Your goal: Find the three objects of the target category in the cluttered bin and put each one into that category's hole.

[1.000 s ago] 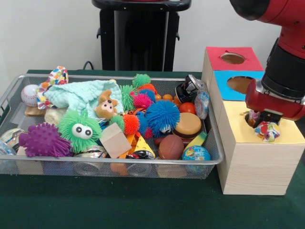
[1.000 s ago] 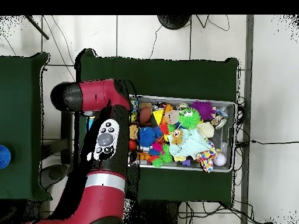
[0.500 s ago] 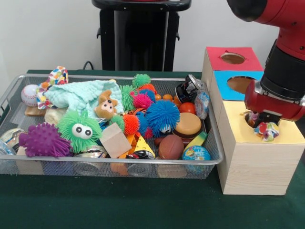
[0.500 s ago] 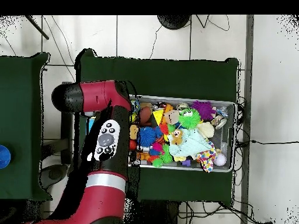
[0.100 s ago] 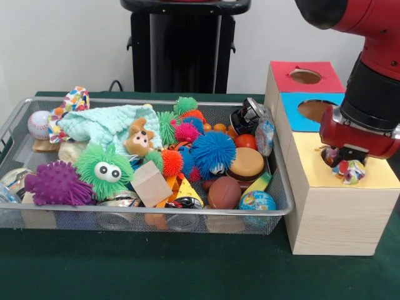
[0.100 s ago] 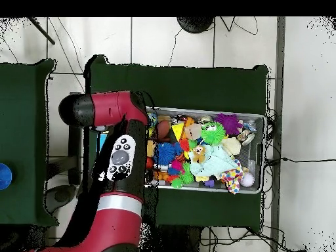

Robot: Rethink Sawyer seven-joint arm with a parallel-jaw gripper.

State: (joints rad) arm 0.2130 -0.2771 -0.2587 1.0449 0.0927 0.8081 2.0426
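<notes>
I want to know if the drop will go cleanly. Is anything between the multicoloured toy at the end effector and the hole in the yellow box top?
Nothing visible blocks it. The multicoloured toy hangs at the end effector just beside the hole in the yellow box top, whose surface is otherwise bare. The arm hides part of the hole.

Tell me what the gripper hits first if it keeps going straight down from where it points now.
Likely the yellow box top at its hole. The gripper holds a colourful cloth toy just above; depth is unclear.
</notes>
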